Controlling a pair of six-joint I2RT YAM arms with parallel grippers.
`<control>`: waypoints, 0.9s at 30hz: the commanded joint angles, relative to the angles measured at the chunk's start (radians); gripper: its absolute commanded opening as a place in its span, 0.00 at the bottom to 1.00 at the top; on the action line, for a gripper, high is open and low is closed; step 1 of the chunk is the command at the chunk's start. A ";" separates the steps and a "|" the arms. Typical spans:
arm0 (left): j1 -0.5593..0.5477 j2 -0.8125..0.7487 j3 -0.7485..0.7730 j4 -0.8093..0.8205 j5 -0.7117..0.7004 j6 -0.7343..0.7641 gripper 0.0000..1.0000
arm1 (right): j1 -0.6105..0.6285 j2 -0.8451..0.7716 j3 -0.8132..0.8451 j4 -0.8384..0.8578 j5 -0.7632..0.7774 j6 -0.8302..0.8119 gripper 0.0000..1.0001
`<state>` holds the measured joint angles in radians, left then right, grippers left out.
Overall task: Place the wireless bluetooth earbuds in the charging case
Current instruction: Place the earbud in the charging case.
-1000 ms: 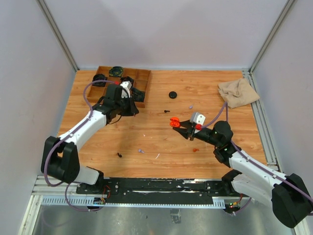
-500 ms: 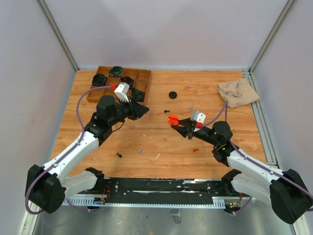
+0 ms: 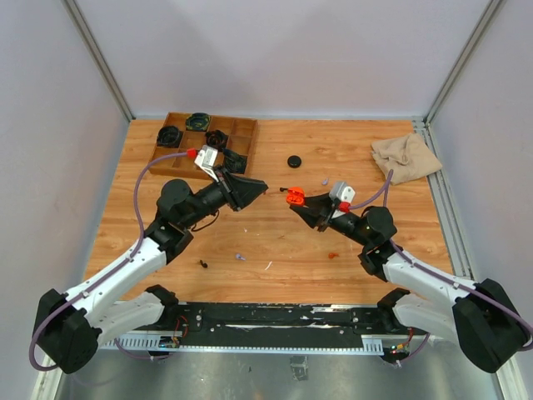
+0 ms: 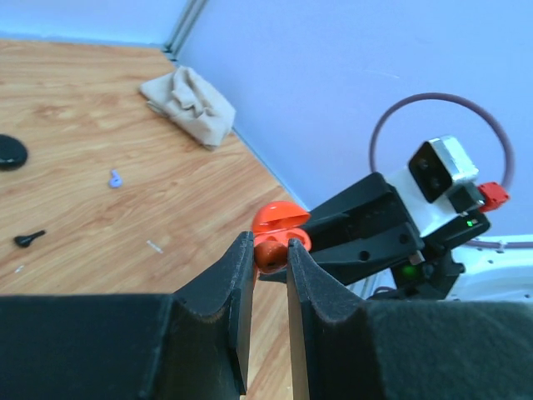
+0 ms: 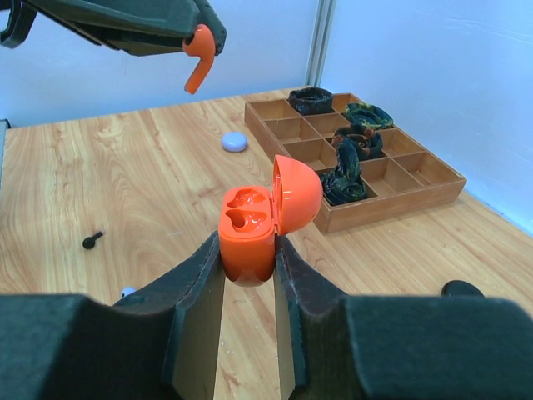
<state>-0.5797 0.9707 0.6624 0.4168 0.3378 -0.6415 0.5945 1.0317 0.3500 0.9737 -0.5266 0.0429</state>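
While my right gripper (image 3: pixel 297 202) is holding the orange case (image 5: pixel 247 225) tight, with its lid (image 5: pixel 298 192) tipped open, my left gripper (image 3: pixel 260 187) is swinging in to meet it. A second ago it was back by the tray (image 3: pixel 243 133). Now it is coming over the middle of the table (image 3: pixel 275 229) and pointing right at the case, near it but not touching. Its jaws are squeezing shut on a little orange earbud (image 5: pixel 196 62). The earbud is hanging up in the air, above the case and off to one side, not in it yet. Both holes (image 5: pixel 246 205) in the case are looking empty to me. So I am thinking the picking-up part is done and the putting-in part is starting. Next I am going to need to line the earbud up over one hole and go down slowly.
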 commanded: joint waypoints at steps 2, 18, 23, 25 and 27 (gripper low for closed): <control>-0.055 0.008 -0.014 0.163 -0.010 -0.054 0.18 | 0.026 0.025 0.020 0.126 0.031 0.061 0.01; -0.161 0.089 -0.012 0.309 -0.086 -0.062 0.17 | 0.051 0.055 0.023 0.232 0.037 0.127 0.01; -0.183 0.123 -0.007 0.337 -0.104 -0.061 0.17 | 0.056 0.056 0.025 0.238 0.031 0.127 0.01; -0.188 0.130 -0.009 0.343 -0.113 -0.058 0.17 | 0.057 0.054 0.024 0.238 0.031 0.127 0.01; -0.193 0.139 -0.009 0.349 -0.117 -0.050 0.17 | 0.059 0.051 0.025 0.240 0.026 0.127 0.01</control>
<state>-0.7563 1.0981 0.6540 0.6998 0.2516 -0.7036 0.6224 1.0878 0.3500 1.1522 -0.4969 0.1612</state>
